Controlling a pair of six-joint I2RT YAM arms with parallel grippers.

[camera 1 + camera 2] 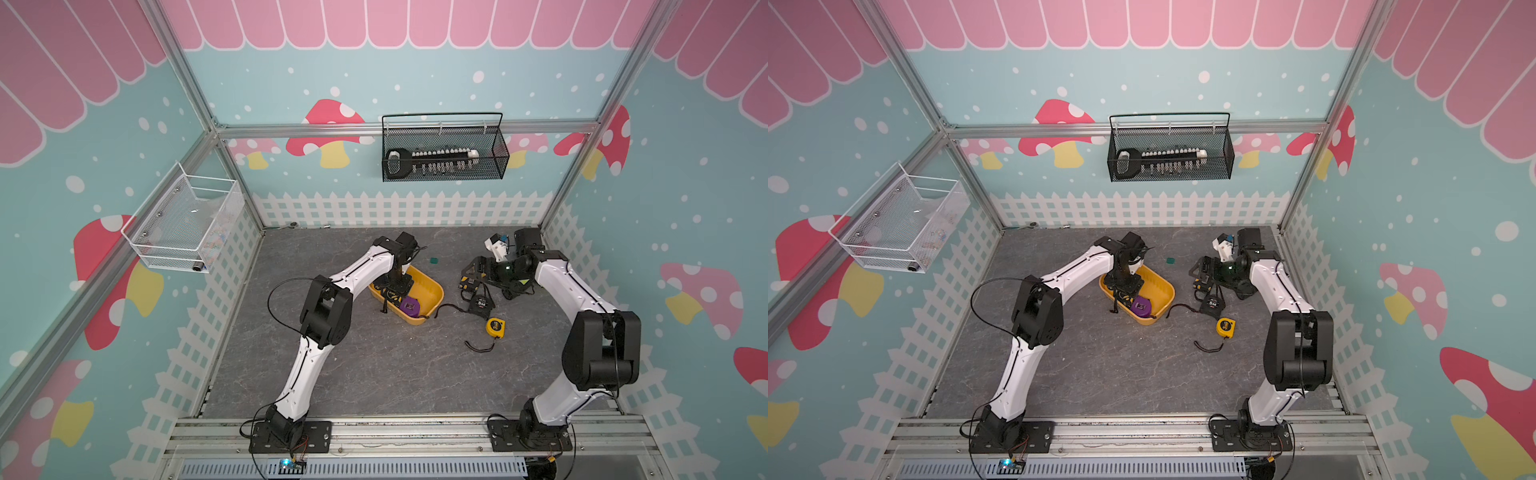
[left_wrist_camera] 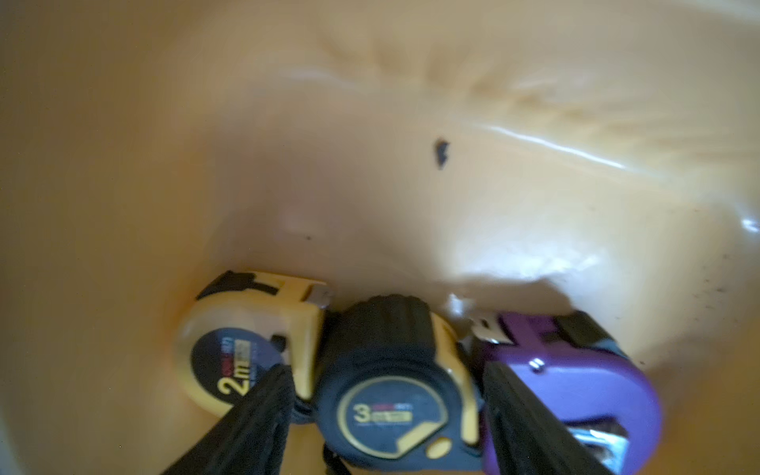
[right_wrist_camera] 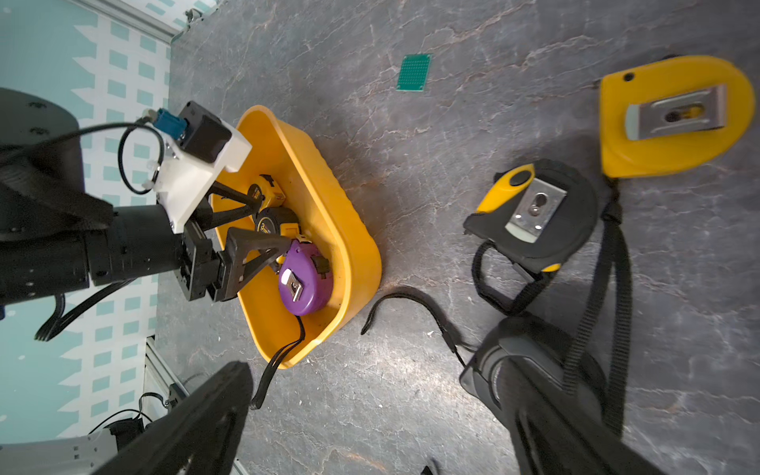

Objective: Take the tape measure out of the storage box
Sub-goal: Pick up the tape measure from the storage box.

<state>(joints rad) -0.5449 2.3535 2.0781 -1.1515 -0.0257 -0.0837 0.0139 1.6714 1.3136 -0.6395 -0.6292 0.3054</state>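
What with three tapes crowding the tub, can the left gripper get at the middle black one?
Likely yes: the left gripper straddles the black tape measure, a finger in each gap beside it.

Teal walls (image 1: pixel 415 83) close the cell on three sides, dotted white and printed with red and pink mushrooms (image 1: pixel 328 124). A pink scalloped band (image 1: pixel 365 25) runs along the top and a white picket fence (image 1: pixel 399 210) along the foot. Aluminium posts and a rail (image 1: pixel 291 129) frame the corners. A black mesh basket (image 1: pixel 496 156) hangs from the rail on the back wall, and a white mesh basket (image 1: pixel 174 216) is fixed to the left wall. The bench (image 1: pixel 395 374) is dark grey with pale veins like stone. Aluminium bars (image 1: pixel 415 430) edge its near side. The light is soft and even.
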